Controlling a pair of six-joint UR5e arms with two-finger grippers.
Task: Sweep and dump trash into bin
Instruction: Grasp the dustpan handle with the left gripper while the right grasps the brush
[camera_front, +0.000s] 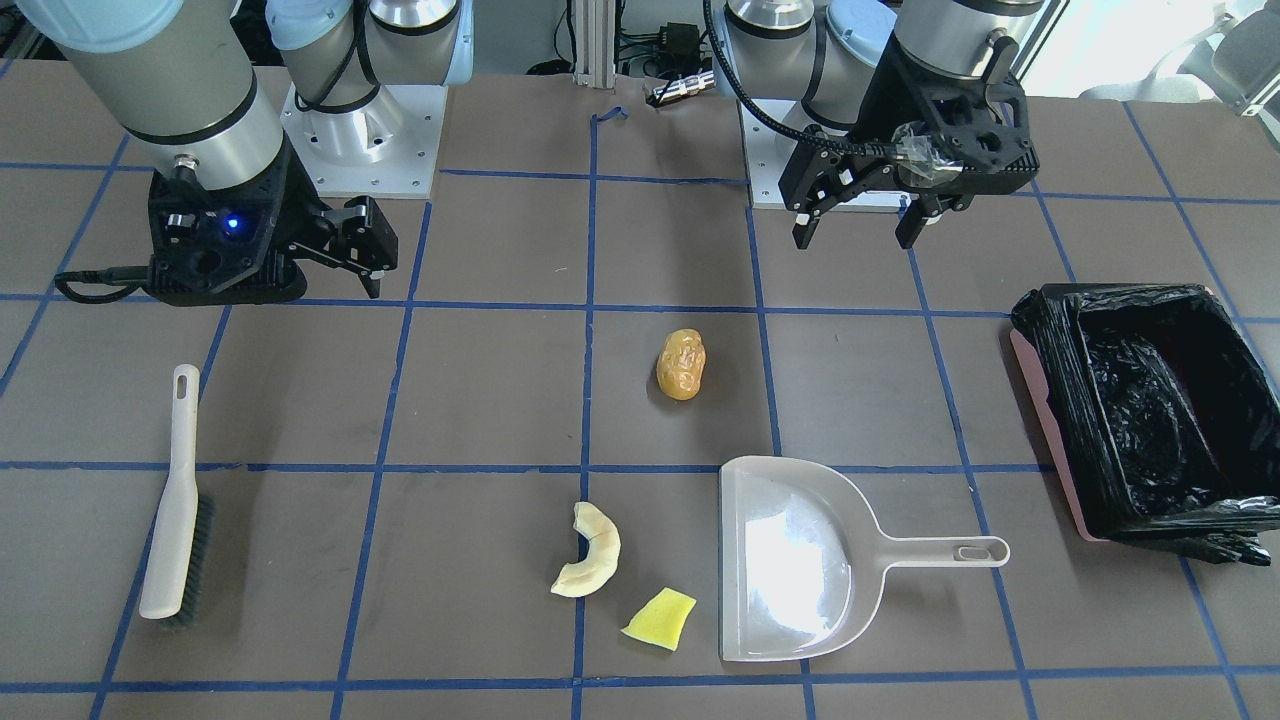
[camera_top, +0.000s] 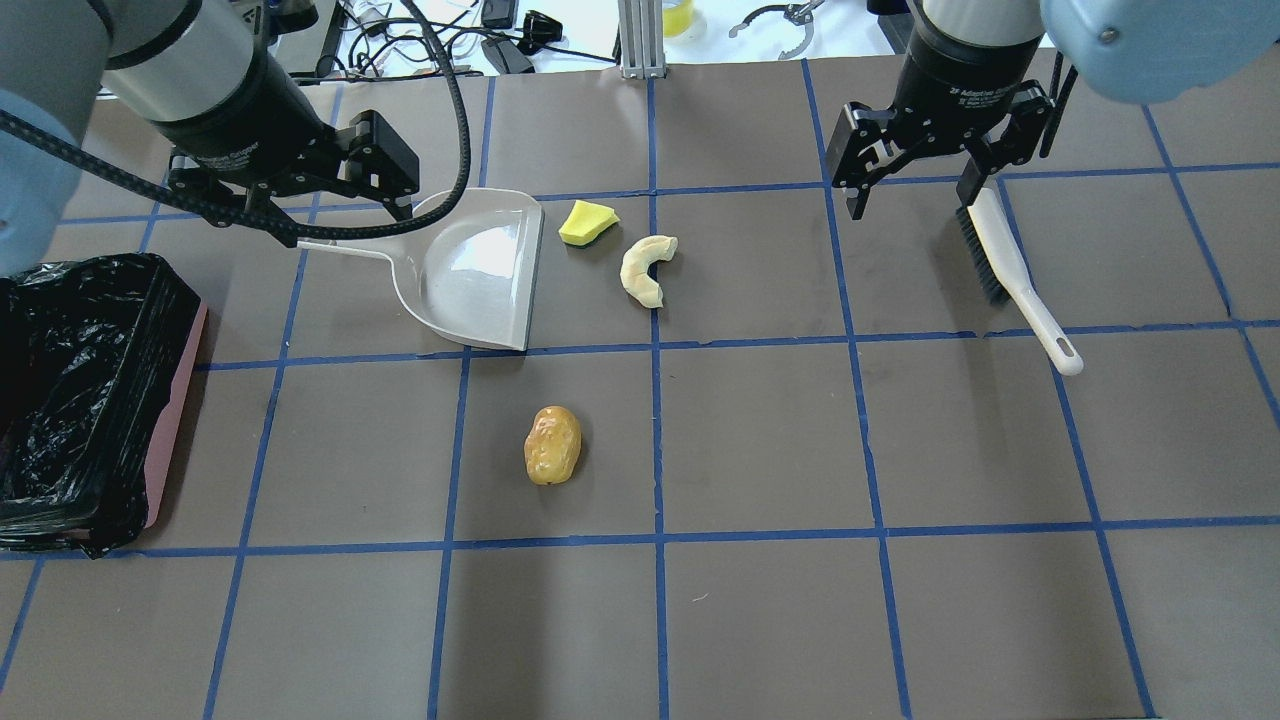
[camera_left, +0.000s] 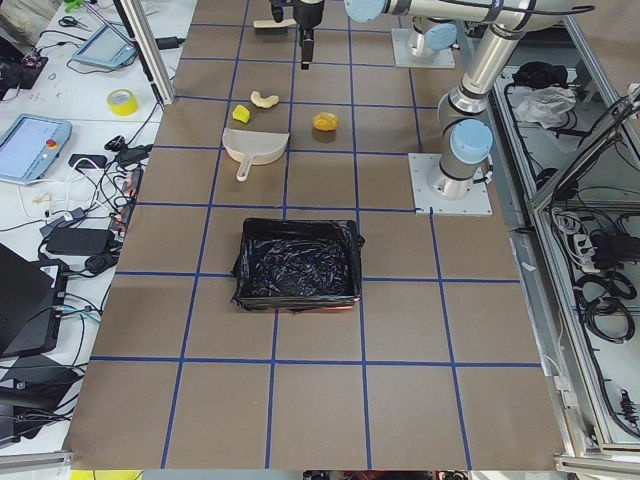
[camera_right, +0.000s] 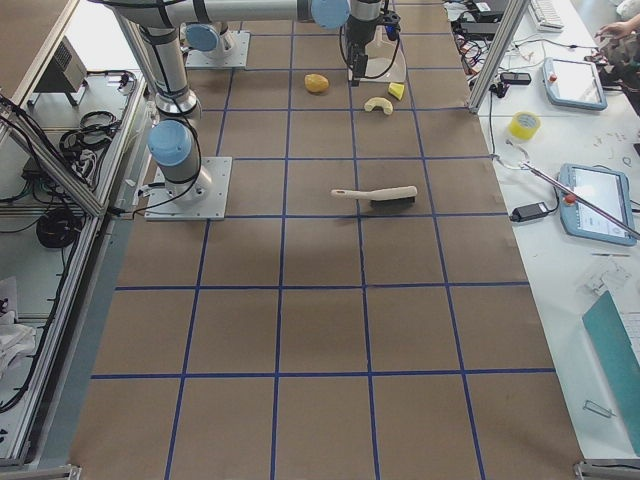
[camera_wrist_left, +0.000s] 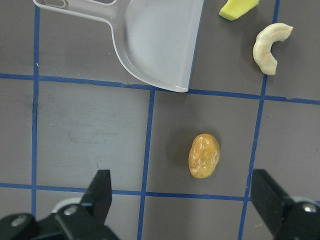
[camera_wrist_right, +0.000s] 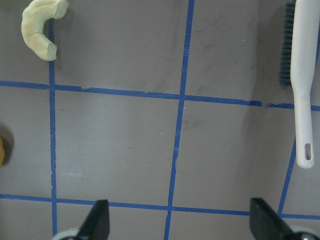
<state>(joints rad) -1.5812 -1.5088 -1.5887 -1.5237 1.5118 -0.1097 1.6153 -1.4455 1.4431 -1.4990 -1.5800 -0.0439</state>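
The trash lies loose on the table: a golden-brown lump (camera_front: 681, 365) (camera_top: 552, 445) (camera_wrist_left: 204, 156), a pale crescent slice (camera_front: 590, 551) (camera_top: 645, 268) (camera_wrist_right: 41, 27) and a yellow wedge (camera_front: 661, 618) (camera_top: 587, 222). The bin (camera_front: 1040, 330) (camera_top: 180, 400), lined with black plastic, stands at the table's left end. My left gripper (camera_front: 860, 225) (camera_top: 290, 200) (camera_wrist_left: 182, 200) is open and empty, hovering above the dustpan's handle side. My right gripper (camera_front: 365, 250) (camera_top: 912, 190) (camera_wrist_right: 180, 225) is open and empty, high above the table beside the brush.
A beige dustpan (camera_front: 790, 560) (camera_top: 470, 270) (camera_wrist_left: 160, 40) lies flat with its open edge next to the wedge and crescent. A white brush (camera_front: 172, 500) (camera_top: 1010, 265) (camera_wrist_right: 302, 75) lies on the table's right side. Blue tape lines grid the brown table.
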